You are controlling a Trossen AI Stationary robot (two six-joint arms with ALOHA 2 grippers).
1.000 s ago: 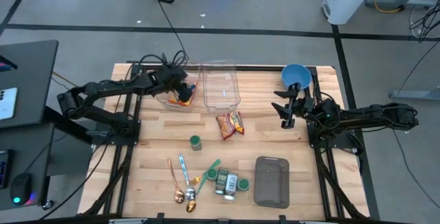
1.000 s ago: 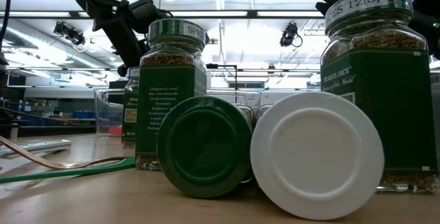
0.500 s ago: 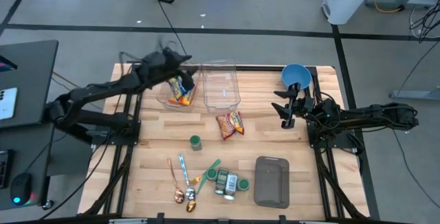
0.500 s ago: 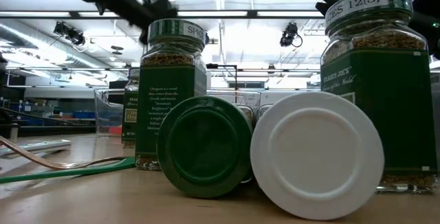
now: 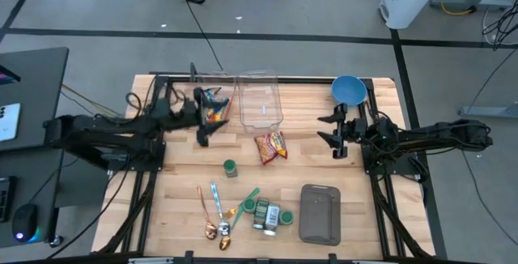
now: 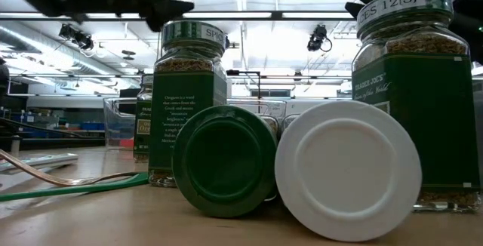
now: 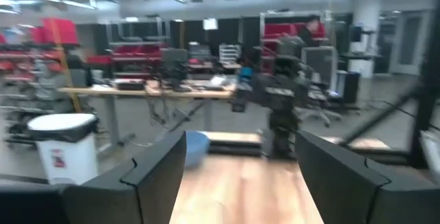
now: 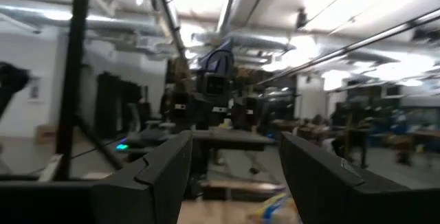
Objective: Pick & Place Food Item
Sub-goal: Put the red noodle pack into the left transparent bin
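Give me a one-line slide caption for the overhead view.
Left gripper open beside the clear bin holding a snack packet; a second snack packet lies mid-table; right gripper waits open.

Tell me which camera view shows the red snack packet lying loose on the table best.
The high view: the red snack packet lies in full sight on the bare wood, just below the clear container. The low view's jars block it; neither wrist view shows it clearly.

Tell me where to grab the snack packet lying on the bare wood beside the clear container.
Pinch the snack packet across its narrower width, coming straight down from above. It lies flat on the table with bare wood around it, so the fingers can likely straddle it.
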